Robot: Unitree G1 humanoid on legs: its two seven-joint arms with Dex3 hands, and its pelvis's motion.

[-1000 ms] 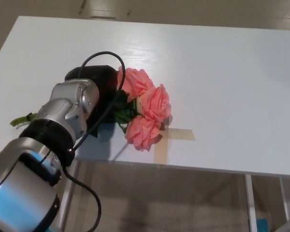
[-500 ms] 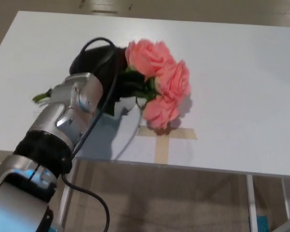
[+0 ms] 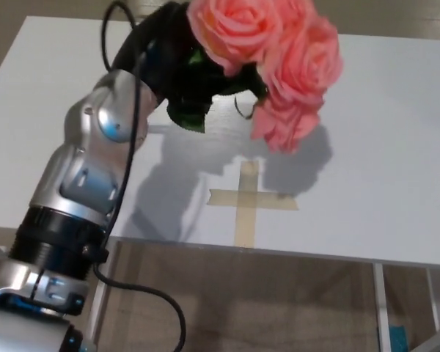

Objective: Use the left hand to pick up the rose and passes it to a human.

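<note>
A bunch of three pink roses (image 3: 279,59) with dark green leaves hangs in the air above the white table (image 3: 381,139). My left hand (image 3: 165,62) is shut on the stems, just left of the blooms, and the black fingers are partly hidden by the leaves. The silver left forearm rises from the bottom left of the head view. The blooms cast a shadow on the table beneath them. My right hand does not show.
A cross of tan tape (image 3: 248,198) is stuck on the table near its front edge. The floor shows below that edge, with a table leg (image 3: 381,308) at the lower right.
My left hand has lifted the roses off the table and carried them up and to the right. The forearm has swung upright with them.
</note>
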